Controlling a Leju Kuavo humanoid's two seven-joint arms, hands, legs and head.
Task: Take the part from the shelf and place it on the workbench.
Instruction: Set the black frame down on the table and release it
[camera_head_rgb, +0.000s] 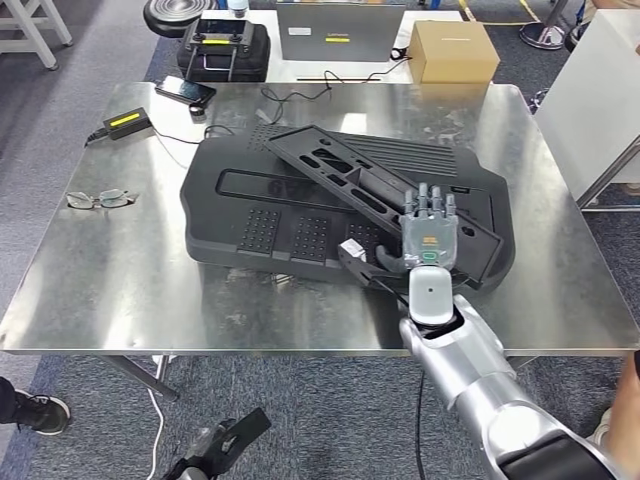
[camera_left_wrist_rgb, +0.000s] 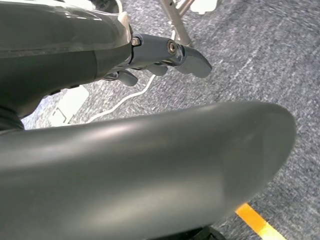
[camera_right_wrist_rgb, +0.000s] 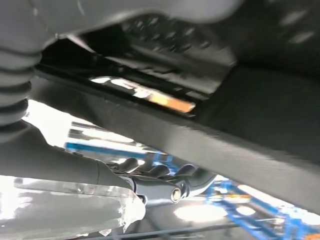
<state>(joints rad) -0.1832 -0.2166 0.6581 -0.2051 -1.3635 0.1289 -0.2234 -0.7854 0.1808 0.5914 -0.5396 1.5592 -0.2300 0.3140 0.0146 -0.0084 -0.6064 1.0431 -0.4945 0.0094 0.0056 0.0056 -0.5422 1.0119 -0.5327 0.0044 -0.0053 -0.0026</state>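
Observation:
A long flat black plastic part (camera_head_rgb: 377, 185) lies slantwise on top of a larger black panel (camera_head_rgb: 249, 215) on the steel workbench (camera_head_rgb: 113, 270). My right hand (camera_head_rgb: 429, 238) grips the part's near right end, fingers stretched over its top and the thumb (camera_right_wrist_rgb: 160, 186) under its edge. In the right wrist view the part's dark underside (camera_right_wrist_rgb: 241, 145) runs just above the fingers. My left hand (camera_left_wrist_rgb: 166, 55) hangs beside my body over grey carpet and holds nothing; in the head view it is low by the table's front (camera_head_rgb: 219, 445).
On the workbench lie glasses (camera_head_rgb: 98, 199) at the left, a power adapter (camera_head_rgb: 126, 122) with its cables and a phone (camera_head_rgb: 185, 92). Behind stand a black case (camera_head_rgb: 224, 45) and a cardboard box (camera_head_rgb: 453, 50). A person's shoe (camera_head_rgb: 41, 412) is at the lower left.

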